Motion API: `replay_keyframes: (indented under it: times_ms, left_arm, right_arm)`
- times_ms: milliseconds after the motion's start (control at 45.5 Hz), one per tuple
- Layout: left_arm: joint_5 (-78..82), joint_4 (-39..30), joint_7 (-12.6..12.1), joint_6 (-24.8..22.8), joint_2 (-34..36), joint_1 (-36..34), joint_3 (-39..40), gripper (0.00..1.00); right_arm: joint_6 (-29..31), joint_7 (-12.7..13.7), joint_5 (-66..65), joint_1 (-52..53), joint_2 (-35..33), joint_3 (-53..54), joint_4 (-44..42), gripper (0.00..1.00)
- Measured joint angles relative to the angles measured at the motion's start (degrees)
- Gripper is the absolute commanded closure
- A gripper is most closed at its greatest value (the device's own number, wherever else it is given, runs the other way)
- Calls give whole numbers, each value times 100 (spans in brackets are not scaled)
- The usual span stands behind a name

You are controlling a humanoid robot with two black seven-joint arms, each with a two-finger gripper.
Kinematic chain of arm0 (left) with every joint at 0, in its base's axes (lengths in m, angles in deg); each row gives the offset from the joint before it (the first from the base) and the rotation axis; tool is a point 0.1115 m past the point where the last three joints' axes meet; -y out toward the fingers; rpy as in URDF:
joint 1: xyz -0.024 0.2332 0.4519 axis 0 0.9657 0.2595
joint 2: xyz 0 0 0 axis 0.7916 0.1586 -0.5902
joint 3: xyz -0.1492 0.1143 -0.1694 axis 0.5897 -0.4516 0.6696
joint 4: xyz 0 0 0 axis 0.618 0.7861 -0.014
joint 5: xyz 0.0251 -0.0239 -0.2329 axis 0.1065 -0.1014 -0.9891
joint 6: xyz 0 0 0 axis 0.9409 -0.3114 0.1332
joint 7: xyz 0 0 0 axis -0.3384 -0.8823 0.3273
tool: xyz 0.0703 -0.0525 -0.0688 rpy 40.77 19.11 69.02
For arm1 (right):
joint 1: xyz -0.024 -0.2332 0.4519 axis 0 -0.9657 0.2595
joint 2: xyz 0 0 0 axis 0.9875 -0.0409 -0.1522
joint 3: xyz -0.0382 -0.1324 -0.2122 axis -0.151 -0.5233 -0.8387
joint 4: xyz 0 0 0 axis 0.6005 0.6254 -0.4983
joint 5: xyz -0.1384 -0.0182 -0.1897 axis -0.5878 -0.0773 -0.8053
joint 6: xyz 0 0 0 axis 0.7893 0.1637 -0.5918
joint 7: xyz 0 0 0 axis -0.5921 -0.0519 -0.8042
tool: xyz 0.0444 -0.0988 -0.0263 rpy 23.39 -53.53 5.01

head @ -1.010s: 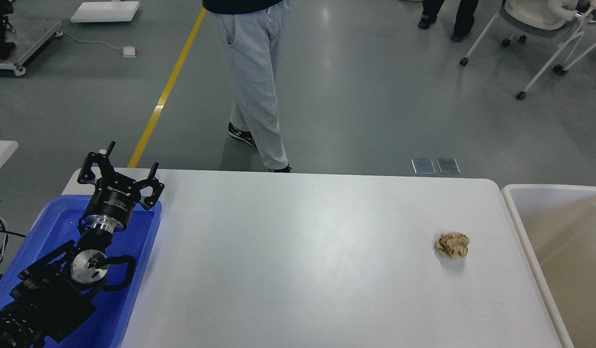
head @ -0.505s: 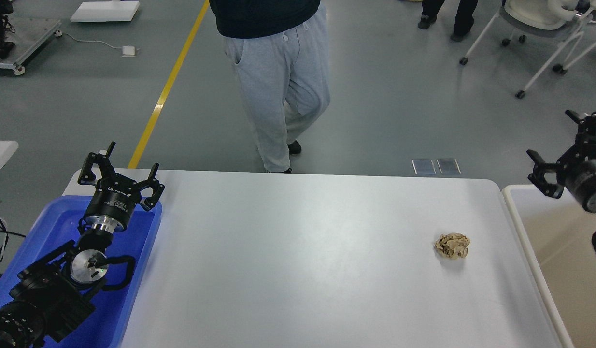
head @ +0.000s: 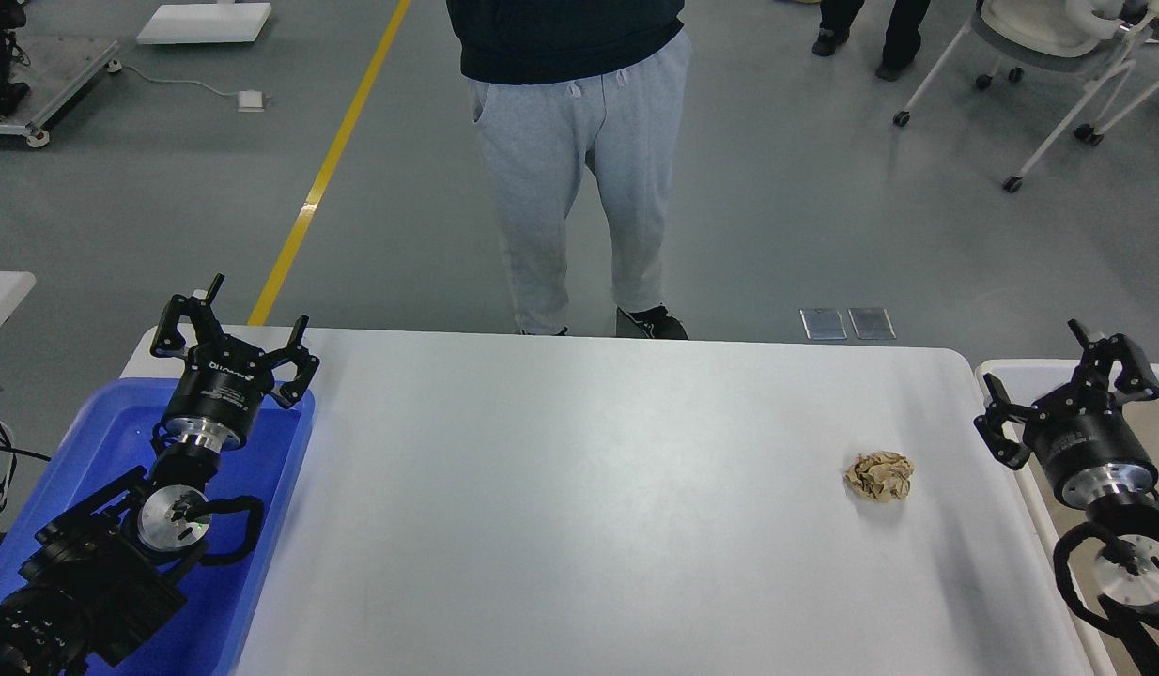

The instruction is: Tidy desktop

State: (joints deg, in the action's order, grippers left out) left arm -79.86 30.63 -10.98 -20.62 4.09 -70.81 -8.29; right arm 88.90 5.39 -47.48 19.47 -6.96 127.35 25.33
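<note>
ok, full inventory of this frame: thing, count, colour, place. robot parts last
desktop: 1, white, fills the middle of the view
paper wad: 1, tan, crumpled, on the desktop toward its right end
tray: 1, blue, at the desktop's left end, under the left arm
bin: 1, beige-white, against the desktop's right edge
person: 1, grey sweatpants, dark top, standing at the desktop's far edge
second person: 1, dark trousers, top right, only legs in view
chairs: white, wheeled, top right, count unclear
floor line: 1, yellow, running up the grey floor
floor plates: 2, metal, beyond the far edge
left gripper: 1, black, open, above the tray's far end
right gripper: 1, black, open, above the bin's left rim
</note>
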Motion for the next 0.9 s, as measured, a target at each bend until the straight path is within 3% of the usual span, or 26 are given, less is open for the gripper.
replay_keyframes:
  times_ms: [264,417,703,900]
  left_arm:
    - [0,0,0,0,0,0,0,0]
    - [-1,1,0,0,0,0,0,0]
    - [0,-1,0,0,2,0,0,0]
    - [2,0,0,0,1,0,0,0]
  right_arm:
    - [78,-35,-36,179,220,-274,-451,0]
    - [471,-89,-36,39,275,-239,-304,0]
    - [1090,-767,-34,-511,718,-13,123,0]
    - [1259,-999,-48,-575,896,36,176,0]
